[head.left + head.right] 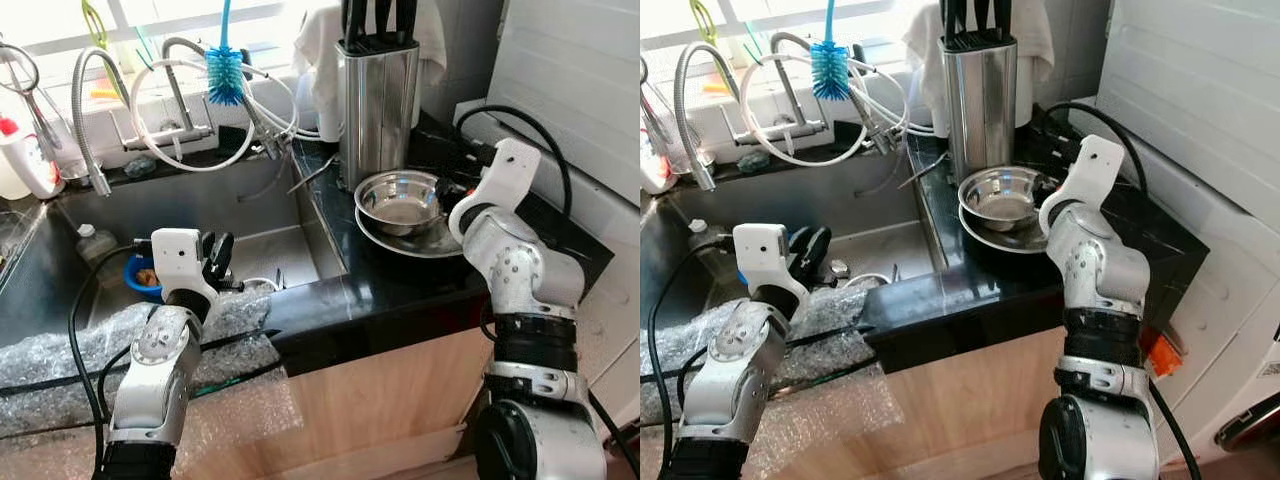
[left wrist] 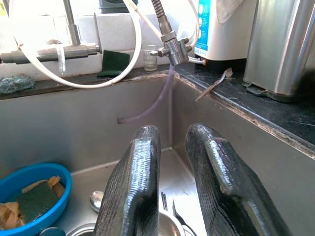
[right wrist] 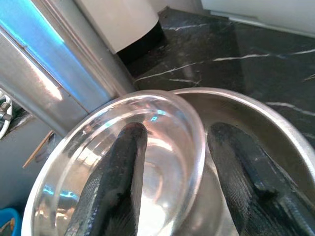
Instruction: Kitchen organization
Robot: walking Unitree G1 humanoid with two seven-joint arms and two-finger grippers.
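Bubble wrap [image 1: 60, 370] lies nearest, draped over the near counter edge at the left, with a black cable across it. Left gripper [image 1: 218, 257] hangs just above the sink's near rim [image 1: 300, 285], fingers [image 2: 135, 187] a narrow gap apart, holding nothing. Blue bowl [image 1: 140, 278] sits in the sink at the left with a sponge [image 2: 34, 200] in it. Faucet [image 1: 95, 110] and a blue bottle brush [image 1: 225, 70] stand on the far side.

Further right, on the black counter [image 1: 400, 285]: a knife block [image 1: 375, 100] at the far end, then a small steel bowl [image 1: 400, 200] nested in a wider steel dish [image 1: 425, 240], both just right of the sink. Right gripper [image 3: 172, 167] is down over them, spread wide, one finger [image 3: 118, 187] inside the small bowl, the other outside its rim over the dish. Rim sits between the fingers, not yet clamped as far as can be told.

Handling, as a judgement: small bowl is light, rigid, thin-walled, polished and likely slippery. A pinch across the rim is the sensible hold; it may slide or tip in the grasp, and the dish beneath may drag along.

Head views show the overall layout and both arms, but the right wrist covers the fingertips there. Right wrist view shows how the fingers straddle the rim. Left wrist view adds a drain stopper [image 2: 97, 199] and cutlery [image 2: 170, 216] on the sink floor.
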